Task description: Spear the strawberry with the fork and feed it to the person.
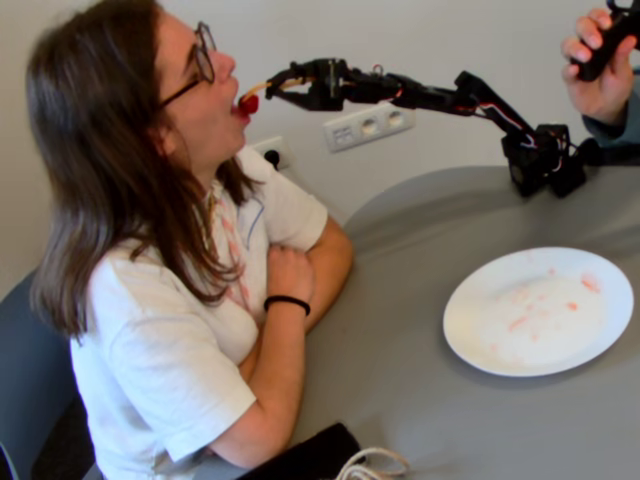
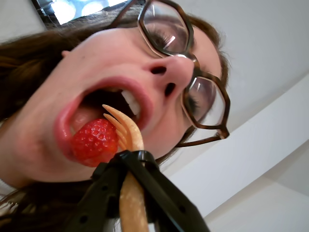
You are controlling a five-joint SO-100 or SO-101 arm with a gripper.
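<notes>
1. Bright red strawberry [image 2: 95, 141] with pale seed speckles.
2. Pale yellow-orange fork [image 2: 126, 133], black tool [image 2: 133, 159].
3. White plate [image 1: 470, 330] with pinkish-red smears on the grey tabletop [image 1: 400, 380].
4. The person [image 1: 160, 300] wears a white shirt and dark-rimmed glasses.

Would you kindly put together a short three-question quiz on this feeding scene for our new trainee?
1. True or false: the strawberry has reached the person's open mouth.
2. What lies on the white plate? A) a whole strawberry B) only reddish smears C) a knife
3. Fill in: the gripper is clamped on the ____.

Key: 1 true; 2 B; 3 fork.
</notes>
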